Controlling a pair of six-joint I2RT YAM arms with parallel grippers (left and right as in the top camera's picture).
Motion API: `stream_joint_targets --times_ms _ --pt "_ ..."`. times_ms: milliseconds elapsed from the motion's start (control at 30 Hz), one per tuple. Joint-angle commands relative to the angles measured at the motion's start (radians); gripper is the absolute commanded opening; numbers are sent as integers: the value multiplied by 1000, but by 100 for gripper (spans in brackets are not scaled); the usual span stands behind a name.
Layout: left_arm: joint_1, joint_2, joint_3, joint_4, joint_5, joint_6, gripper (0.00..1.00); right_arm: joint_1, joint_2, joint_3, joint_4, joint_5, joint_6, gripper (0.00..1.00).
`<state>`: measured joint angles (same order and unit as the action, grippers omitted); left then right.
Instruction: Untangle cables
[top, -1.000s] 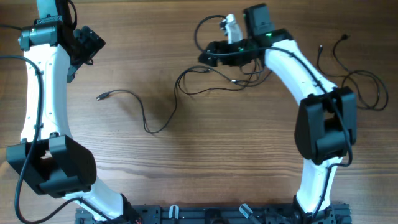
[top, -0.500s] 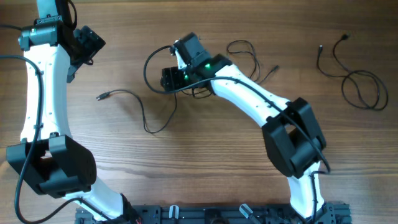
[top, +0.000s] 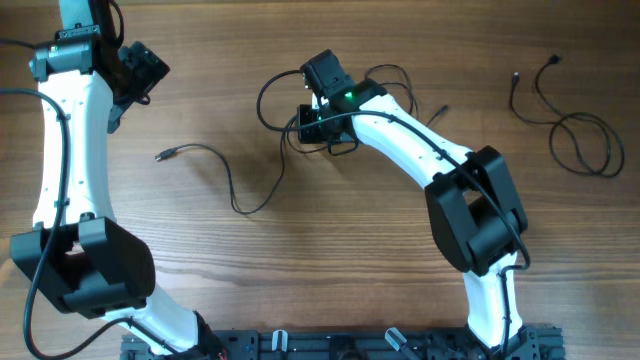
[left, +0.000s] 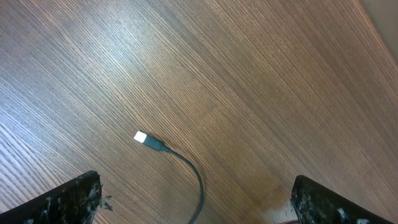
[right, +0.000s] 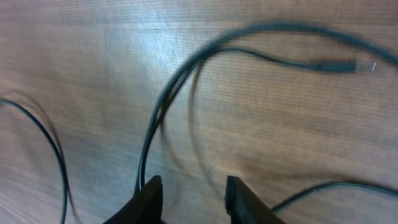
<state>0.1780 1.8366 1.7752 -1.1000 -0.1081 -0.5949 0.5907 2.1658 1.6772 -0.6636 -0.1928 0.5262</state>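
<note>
- Wood-grain table (top: 350, 260), matte brown, streaky.
- Thin black cables: tangled bunch (top: 262, 102) near the far edge, mid-table, right under the right gripper (right: 193, 190).
- Right jaws partly narrowed; a blurred strand (right: 152, 124) runs down to one finger. Can't tell if it's pinched.
- Single cable (left: 186, 165) with silver plug (left: 142, 137) lies on the wood below the left gripper (left: 198, 205); jaws spread wide, nothing in them.
- Looped cable (top: 578, 116) near the far right corner.
</note>
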Motion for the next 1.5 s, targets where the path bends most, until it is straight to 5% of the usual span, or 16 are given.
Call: stream_joint_targets --times_ms 0,333,667,933,1200,1467 --pt "0 8 -4 -1 -17 15 100 34 21 -36 -26 10 22 34" --pt "0 8 -4 -1 -17 15 100 65 21 -134 -32 -392 61 37" --pt "0 8 -4 -1 -17 15 100 156 21 -134 165 -552 58 45" --pt "0 8 -4 -1 -17 15 100 143 21 -134 206 -537 50 53" --pt "0 8 -4 -1 -17 15 100 124 21 -134 70 -299 48 62" --pt "0 8 -4 -1 -17 15 100 10 20 -134 140 -500 49 63"
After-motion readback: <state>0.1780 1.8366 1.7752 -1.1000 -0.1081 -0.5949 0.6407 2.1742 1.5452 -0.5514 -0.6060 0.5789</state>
